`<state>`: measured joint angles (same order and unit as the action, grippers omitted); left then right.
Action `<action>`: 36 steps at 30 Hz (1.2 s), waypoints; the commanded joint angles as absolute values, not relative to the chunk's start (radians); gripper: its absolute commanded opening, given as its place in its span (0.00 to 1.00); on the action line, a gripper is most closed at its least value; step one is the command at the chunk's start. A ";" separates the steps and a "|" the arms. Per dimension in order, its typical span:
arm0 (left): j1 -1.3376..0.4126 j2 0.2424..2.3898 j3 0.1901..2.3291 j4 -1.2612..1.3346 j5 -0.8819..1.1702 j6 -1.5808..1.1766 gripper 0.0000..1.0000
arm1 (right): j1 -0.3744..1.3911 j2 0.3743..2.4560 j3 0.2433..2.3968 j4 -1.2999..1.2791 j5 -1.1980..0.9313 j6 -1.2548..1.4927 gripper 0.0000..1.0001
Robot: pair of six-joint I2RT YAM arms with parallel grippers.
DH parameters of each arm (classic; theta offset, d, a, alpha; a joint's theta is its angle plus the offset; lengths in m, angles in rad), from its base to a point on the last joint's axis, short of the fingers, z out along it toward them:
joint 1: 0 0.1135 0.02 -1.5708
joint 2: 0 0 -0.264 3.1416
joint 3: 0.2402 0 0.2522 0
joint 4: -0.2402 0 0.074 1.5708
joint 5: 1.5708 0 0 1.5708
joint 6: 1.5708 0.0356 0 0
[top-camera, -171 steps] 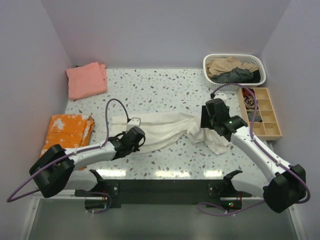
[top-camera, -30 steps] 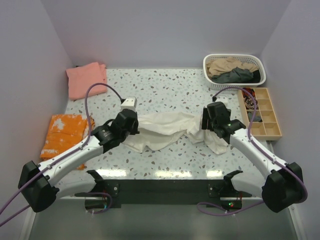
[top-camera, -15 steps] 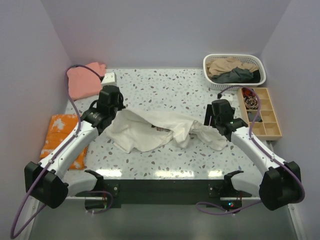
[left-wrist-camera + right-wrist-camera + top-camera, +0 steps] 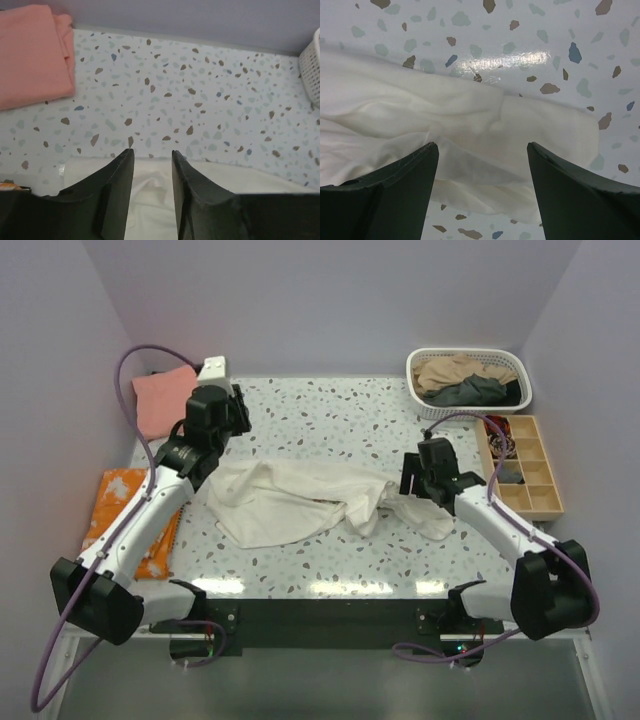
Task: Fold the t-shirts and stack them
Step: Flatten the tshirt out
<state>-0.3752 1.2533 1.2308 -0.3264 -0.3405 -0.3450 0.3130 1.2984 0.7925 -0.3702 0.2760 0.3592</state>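
Top view: the cream t-shirt (image 4: 300, 502) is lying crumpled between my grippers.
Left wrist: the left gripper (image 4: 152, 152) is standing slightly apart, empty, cloth far below it. Right wrist: the right gripper (image 4: 482, 145) is hanging wide apart over the cloth.

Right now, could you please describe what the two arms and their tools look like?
The left arm and right arm have white links with black joints and bulky black bases. A purple cable runs along each. The left tool and right tool each end in two dark, tapered, wedge-shaped fingers.
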 commanded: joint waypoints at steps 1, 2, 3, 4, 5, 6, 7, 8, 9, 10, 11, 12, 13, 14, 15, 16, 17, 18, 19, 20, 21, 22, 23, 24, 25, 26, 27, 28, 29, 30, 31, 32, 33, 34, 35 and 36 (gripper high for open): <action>-0.371 1.230 1.051 -0.321 -0.219 -0.363 0.46 | 0.310 1.201 0.782 -0.347 0.232 0.367 0.76; -0.371 1.224 1.022 -0.321 -0.204 -0.373 0.50 | 0.310 1.192 0.785 -0.360 0.230 0.367 0.76; -0.371 1.224 0.978 -0.333 -0.204 -0.397 0.55 | 0.310 1.174 0.790 -0.370 0.229 0.365 0.76; -0.371 1.227 0.957 -0.339 -0.207 -0.412 0.62 | 0.310 1.166 0.793 -0.376 0.232 0.359 0.76; -0.371 1.233 0.939 -0.341 -0.204 -0.422 0.66 | 0.308 1.158 0.798 -0.383 0.233 0.359 0.76; -0.371 1.241 0.902 -0.334 -0.204 -0.434 0.66 | 0.310 1.151 0.802 -0.388 0.238 0.357 0.76; -0.373 1.243 0.884 -0.322 -0.203 -0.452 0.67 | 0.310 1.140 0.804 -0.390 0.238 0.354 0.77; -0.373 1.249 0.868 -0.308 -0.206 -0.460 0.67 | 0.310 1.137 0.807 -0.394 0.238 0.351 0.77; -0.373 1.264 0.847 -0.289 -0.209 -0.468 0.67 | 0.308 1.134 0.813 -0.394 0.239 0.350 0.77; -0.371 1.270 0.839 -0.275 -0.209 -0.480 0.66 | 0.310 1.132 0.815 -0.397 0.239 0.344 0.76; -0.373 1.278 0.835 -0.262 -0.209 -0.485 0.66 | 0.308 1.134 0.816 -0.397 0.242 0.341 0.77; -0.373 1.291 0.827 -0.238 -0.210 -0.495 0.66 | 0.310 1.138 0.816 -0.399 0.242 0.339 0.77; -0.373 1.298 0.824 -0.226 -0.209 -0.499 0.66 | 0.310 1.141 0.818 -0.402 0.242 0.336 0.77; -0.373 1.305 0.825 -0.213 -0.210 -0.502 0.66 | 0.310 1.147 0.818 -0.405 0.241 0.333 0.77; -0.373 1.319 0.824 -0.187 -0.210 -0.500 0.66 | 0.308 1.149 0.818 -0.405 0.241 0.331 0.77; -0.373 1.328 0.827 -0.178 -0.212 -0.497 0.66 | 0.308 1.150 0.816 -0.405 0.239 0.333 0.77; -0.373 1.338 0.828 -0.170 -0.218 -0.492 0.66 | 0.310 1.149 0.812 -0.403 0.241 0.333 0.77; -0.373 1.354 0.825 -0.147 -0.222 -0.482 0.66 | 0.308 1.150 0.810 -0.402 0.239 0.333 0.77; -0.373 1.365 0.824 -0.135 -0.225 -0.474 0.66 | 0.310 1.150 0.807 -0.400 0.239 0.334 0.77; -0.373 1.374 0.821 -0.112 -0.233 -0.466 0.65 | 0.310 1.152 0.805 -0.400 0.242 0.333 0.77; -0.373 1.397 0.818 -0.104 -0.239 -0.454 0.63 | 0.308 1.151 0.804 -0.400 0.247 0.333 0.77; -0.373 1.408 0.818 -0.095 -0.247 -0.450 0.61 | 0.310 1.152 0.804 -0.400 0.250 0.334 0.77; -0.373 1.420 0.819 -0.092 -0.276 -0.448 0.60 | 0.308 1.152 0.802 -0.402 0.250 0.331 0.77; -0.373 1.443 0.819 -0.081 -0.290 -0.439 0.57 | 0.310 1.154 0.804 -0.403 0.253 0.331 0.77; -0.373 1.451 0.818 -0.071 -0.299 -0.436 0.52 | 0.310 1.154 0.804 -0.403 0.256 0.328 0.77; -0.374 1.460 0.816 -0.052 -0.319 -0.430 0.51 | 0.308 1.157 0.807 -0.405 0.255 0.327 0.77; -0.374 1.472 0.807 -0.037 -0.327 -0.420 0.50 | 0.310 1.157 0.807 -0.408 0.258 0.324 0.77; -0.374 1.479 0.804 -0.026 -0.331 -0.417 0.50 | 0.308 1.158 0.810 -0.411 0.262 0.316 0.77; -0.374 1.486 0.804 -0.015 -0.342 -0.414 0.49 | 0.308 1.158 0.814 -0.416 0.267 0.313 0.77; -0.374 1.499 0.805 -0.015 -0.342 -0.407 0.47 | 0.308 1.158 0.816 -0.416 0.270 0.311 0.77; -0.374 1.503 0.804 -0.015 -0.348 -0.405 0.43 | 0.308 1.160 0.816 -0.417 0.275 0.310 0.77; -0.374 1.508 0.805 0.023 -0.360 -0.402 0.43 | 0.310 1.160 0.815 -0.416 0.276 0.308 0.77; -0.374 1.515 0.804 0.029 -0.365 -0.396 0.43 | 0.310 1.160 0.813 -0.414 0.275 0.313 0.77; -0.374 1.520 0.805 0.035 -0.371 -0.394 0.43 | 0.310 1.161 0.815 -0.416 0.275 0.314 0.77; -0.374 1.532 0.807 0.049 -0.374 -0.390 0.43 | 0.310 1.160 0.813 -0.416 0.273 0.316 0.77; -0.374 1.539 0.808 0.054 -0.377 -0.382 0.44 | 0.310 1.160 0.811 -0.416 0.275 0.316 0.77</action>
<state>-0.3752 1.5185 0.8051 -0.0544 -0.3271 -0.4221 0.3130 1.1587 0.7860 -0.4061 0.2485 0.3264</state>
